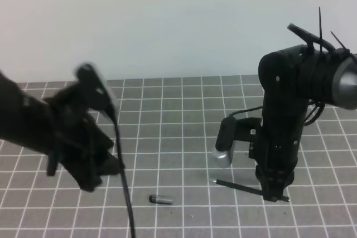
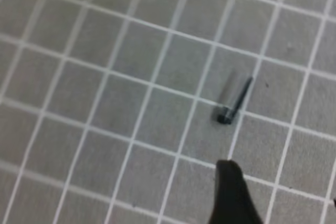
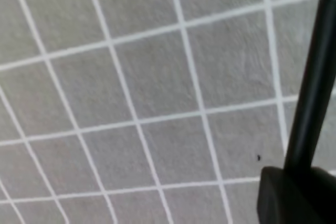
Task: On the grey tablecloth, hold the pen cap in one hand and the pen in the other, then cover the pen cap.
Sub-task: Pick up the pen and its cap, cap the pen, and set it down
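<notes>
The grey tablecloth [image 1: 184,115] covers the whole table. The pen cap [image 1: 160,199] lies flat on it near the front, a short dark cylinder. In the left wrist view the pen cap [image 2: 234,100] lies ahead of my left gripper [image 2: 282,182]. Only one dark fingertip [image 2: 231,182] shows clearly there, with bare cloth beside it, so the jaws stand open. In the high view the left gripper [image 1: 109,165] is blurred, up and left of the cap. The pen [image 1: 245,189] is held slanted above the cloth. My right gripper [image 1: 273,195] is shut on the pen near its right end. The pen [image 3: 315,77] runs into the finger [image 3: 289,198].
A black cable [image 1: 124,193] hangs from the left arm down past the front edge, just left of the cap. The right arm's camera housing [image 1: 224,146] hangs above the pen's tip end. A white wall stands behind the table.
</notes>
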